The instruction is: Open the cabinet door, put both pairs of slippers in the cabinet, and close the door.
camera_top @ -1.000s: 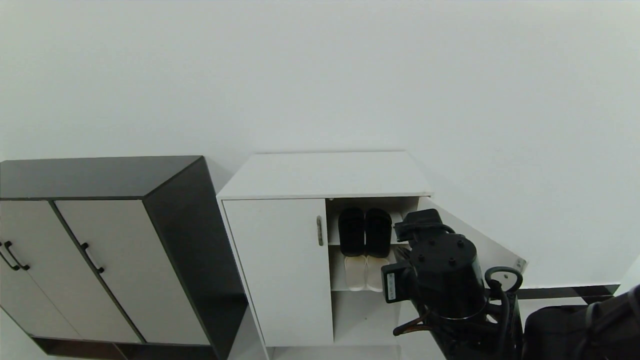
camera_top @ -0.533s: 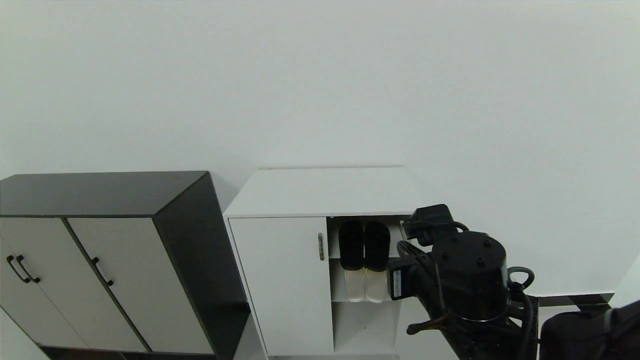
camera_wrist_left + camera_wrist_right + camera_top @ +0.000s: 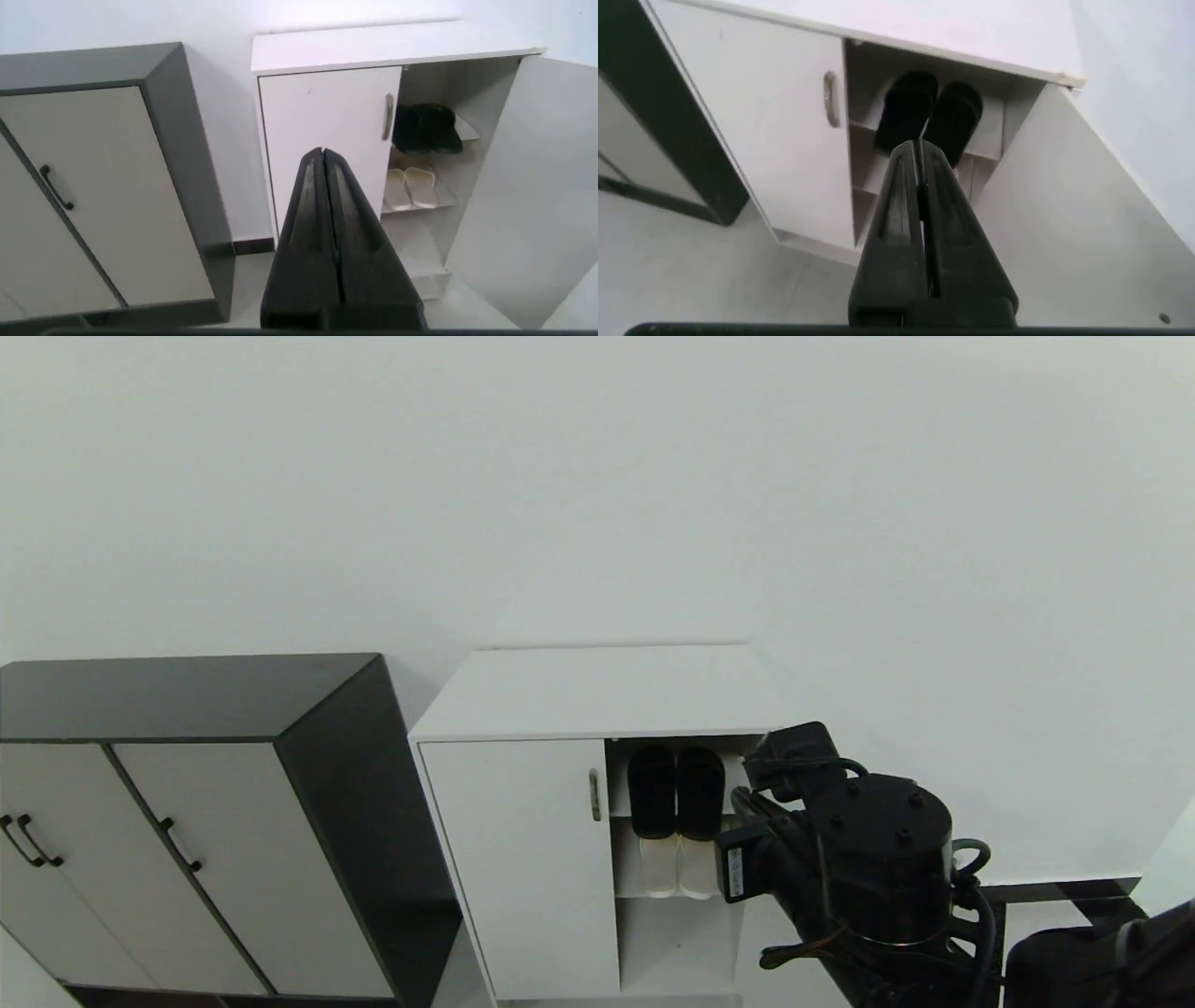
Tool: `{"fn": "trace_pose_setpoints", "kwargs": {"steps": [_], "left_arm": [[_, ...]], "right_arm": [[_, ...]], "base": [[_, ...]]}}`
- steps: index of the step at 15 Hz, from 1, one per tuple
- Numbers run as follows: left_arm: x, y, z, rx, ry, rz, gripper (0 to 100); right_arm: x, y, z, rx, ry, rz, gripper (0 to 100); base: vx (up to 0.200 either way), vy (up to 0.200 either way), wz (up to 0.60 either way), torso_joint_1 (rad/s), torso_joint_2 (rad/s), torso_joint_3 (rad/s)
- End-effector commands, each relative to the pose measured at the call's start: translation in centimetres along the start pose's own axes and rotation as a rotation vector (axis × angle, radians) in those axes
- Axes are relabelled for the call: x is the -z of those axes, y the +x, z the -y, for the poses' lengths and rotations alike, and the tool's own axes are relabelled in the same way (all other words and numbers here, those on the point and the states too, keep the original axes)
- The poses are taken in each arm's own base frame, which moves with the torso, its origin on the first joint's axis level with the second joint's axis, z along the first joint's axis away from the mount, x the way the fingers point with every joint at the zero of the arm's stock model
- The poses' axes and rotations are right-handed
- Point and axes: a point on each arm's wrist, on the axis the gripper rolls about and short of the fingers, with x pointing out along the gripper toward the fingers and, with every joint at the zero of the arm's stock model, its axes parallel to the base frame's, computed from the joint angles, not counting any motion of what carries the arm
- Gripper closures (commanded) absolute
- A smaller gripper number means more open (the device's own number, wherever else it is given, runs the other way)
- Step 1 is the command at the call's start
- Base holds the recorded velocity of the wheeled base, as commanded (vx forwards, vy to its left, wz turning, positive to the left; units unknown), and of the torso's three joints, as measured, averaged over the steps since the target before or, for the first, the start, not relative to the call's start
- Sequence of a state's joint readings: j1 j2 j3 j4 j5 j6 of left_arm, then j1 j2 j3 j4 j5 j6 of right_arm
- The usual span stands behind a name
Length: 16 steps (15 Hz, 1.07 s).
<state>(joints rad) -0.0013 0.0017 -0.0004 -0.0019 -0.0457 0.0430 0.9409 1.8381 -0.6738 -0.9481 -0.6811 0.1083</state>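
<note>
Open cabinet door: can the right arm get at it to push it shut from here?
Probably yes: the open door stands out just beside the shut right end effector, nothing between them.

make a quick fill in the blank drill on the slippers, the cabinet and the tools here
1. The black slippers sit on the shelf ____ the white slippers.
2. The white cabinet has its left door closed and its right door ____.
3. The left tool holds nothing and its fingers are ____.

Missing words: above; open; shut
</note>
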Motion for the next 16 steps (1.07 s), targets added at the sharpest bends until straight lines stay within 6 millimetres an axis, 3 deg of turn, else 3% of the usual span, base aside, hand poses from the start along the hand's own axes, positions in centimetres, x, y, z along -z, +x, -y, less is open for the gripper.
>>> {"fn": "trace_pose_setpoints", "kwargs": {"steps": [1, 9, 14, 16], "left_arm": [[0.0, 0.0, 0.0, 0.001, 0.000, -0.001, 100], [0.0, 0.0, 0.0, 0.001, 0.000, -0.001, 100], [0.0, 0.0, 0.0, 0.001, -0.006, -0.002, 100], [0.0, 0.0, 0.0, 0.001, -0.006, -0.001, 100]], "right_arm": [[0.1, 0.1, -0.1, -0.005, -0.012, 0.006, 100], [1.1, 0.1, 1.1, 0.020, -0.079, 0.026, 100], [-2.0, 2.5, 2.3, 0.098, -0.032, 0.057, 100], [-2.8, 3.2, 2.6, 0.118, 0.002, 0.038, 100]], "base": [[0.000, 0.000, -0.60, -0.144, 0.31, 0.173], [0.000, 0.000, -0.07, -0.073, 0.18, 0.102], [0.000, 0.000, 0.00, 0.000, 0.00, 0.000], [-0.200, 0.000, 0.00, 0.002, 0.01, 0.002]]}}
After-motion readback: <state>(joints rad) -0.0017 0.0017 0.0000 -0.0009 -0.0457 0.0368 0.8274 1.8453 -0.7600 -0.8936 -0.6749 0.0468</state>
